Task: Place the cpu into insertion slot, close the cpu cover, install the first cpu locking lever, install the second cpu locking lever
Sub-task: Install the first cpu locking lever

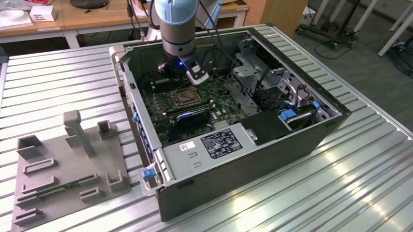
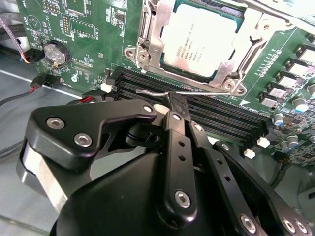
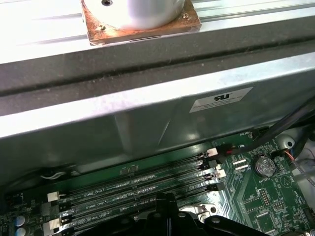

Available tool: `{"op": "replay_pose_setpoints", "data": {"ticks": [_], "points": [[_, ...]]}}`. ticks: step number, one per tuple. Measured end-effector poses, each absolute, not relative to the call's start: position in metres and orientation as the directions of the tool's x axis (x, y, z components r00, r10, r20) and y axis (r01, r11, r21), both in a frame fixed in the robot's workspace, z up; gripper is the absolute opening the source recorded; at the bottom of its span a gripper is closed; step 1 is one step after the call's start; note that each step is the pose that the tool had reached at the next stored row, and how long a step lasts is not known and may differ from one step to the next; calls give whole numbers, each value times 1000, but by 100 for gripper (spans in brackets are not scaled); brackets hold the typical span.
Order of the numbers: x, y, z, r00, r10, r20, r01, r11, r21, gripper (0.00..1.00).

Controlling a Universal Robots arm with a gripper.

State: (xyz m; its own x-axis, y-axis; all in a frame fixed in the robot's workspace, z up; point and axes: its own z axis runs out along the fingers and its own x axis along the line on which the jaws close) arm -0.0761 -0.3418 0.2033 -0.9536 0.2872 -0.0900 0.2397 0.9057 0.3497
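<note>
Where the exterior view looks down on the slatted counter [image 1: 65,72], the arm reaches into the open computer case [image 1: 258,159]. The end effector [image 1: 191,83] sits just over the socket, with a grey fixture tray [image 1: 58,164] at the exterior view's left.

Second wrist view adds the cpu [image 2: 197,39] seated in the socket and the cpu cover [image 2: 150,34] down around it. The end effector [image 2: 175,101] has its fingers pressed together, tip at a thin wire locking lever [image 2: 147,91]; whether it pinches the wire, cannot tell.

First wrist view: memory slots [image 3: 138,189], coin battery [image 3: 266,166], case wall [image 3: 147,113].
</note>
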Motion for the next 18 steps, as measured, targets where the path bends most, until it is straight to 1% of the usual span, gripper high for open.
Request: {"op": "replay_pose_setpoints", "data": {"ticks": [18], "points": [[-76, -342, 193, -954, 287, -90, 240, 906, 349, 11]]}}
